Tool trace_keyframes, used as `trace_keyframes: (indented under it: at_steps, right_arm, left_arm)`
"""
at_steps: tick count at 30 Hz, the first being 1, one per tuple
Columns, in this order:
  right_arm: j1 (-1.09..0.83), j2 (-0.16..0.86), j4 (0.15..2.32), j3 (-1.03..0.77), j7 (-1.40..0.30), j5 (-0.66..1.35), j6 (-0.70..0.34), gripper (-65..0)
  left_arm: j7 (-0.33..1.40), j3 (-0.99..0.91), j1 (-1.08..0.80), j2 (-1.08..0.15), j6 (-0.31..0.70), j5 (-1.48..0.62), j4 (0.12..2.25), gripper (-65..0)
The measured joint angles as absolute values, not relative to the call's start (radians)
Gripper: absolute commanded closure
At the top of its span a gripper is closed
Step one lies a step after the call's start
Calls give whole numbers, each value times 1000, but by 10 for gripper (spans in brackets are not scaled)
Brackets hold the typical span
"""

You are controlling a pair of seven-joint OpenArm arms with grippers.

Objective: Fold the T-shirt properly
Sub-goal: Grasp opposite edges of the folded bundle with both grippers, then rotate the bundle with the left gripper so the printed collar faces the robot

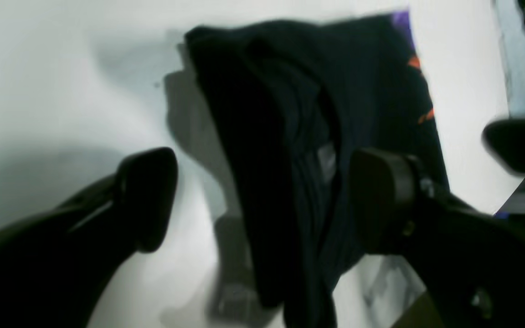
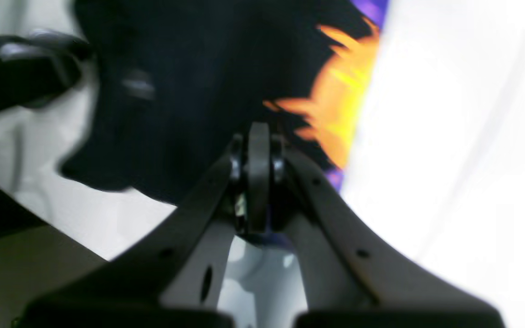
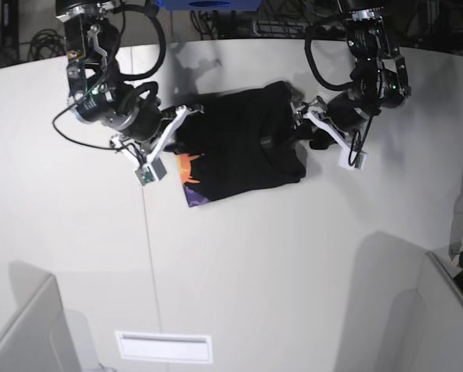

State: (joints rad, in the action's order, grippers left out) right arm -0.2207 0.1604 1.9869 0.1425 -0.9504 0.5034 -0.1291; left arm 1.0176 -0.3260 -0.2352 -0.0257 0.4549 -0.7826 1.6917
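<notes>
The black T-shirt (image 3: 243, 147) lies folded over in the middle of the white table (image 3: 239, 256), with orange and purple print (image 3: 191, 172) showing at its near left corner. My left gripper (image 1: 262, 196) stands wide open at the shirt's right edge, a bunched ridge of black cloth (image 1: 280, 150) below its fingers (image 1: 146, 196). In the base view that left gripper (image 3: 299, 124) is on the right. My right gripper (image 2: 259, 146) is shut above the shirt's left edge beside the orange print (image 2: 340, 100); in the base view the right gripper (image 3: 183, 116) sits on the left.
A blue box (image 3: 208, 4) and cables lie beyond the table's far edge. A white label plate (image 3: 163, 346) is near the front edge. Grey panels stand at the lower left (image 3: 22, 333) and lower right (image 3: 448, 310). A seam (image 3: 150, 256) runs across the tabletop.
</notes>
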Motion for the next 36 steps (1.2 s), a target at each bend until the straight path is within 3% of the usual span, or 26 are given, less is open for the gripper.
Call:
trace_keyframes:
  at_steps: [12,16,21,27,32,36]
  right_arm:
    - [-247,176,1987,144,-904,512,-129,0]
    - [-247,176,1987,144,-902,512,-129,0]
    - [-248,171,1987,110,-905,516,-130,0]
    - [-265,168,1987,7,-902,511,-130,0]
    - [-283,168,1987,-98,-902,512,-133,0]
    - [-293,165,1987,-202,-897,516,-212,0]
  left_arm:
    - [923,-189,-163,-28,393,-812,1531,-548]
    - [934,-188,-153,-27,350,-802,1525,-346]
    - [956,-183,-136,-31,338,-783,1510,-10]
    - [933,27,-39,-163,284,-800,1453,0]
    - [925,394,126,-367,284,-806,1453,0]
    - [937,681,308,-479,284,-809,1454,0]
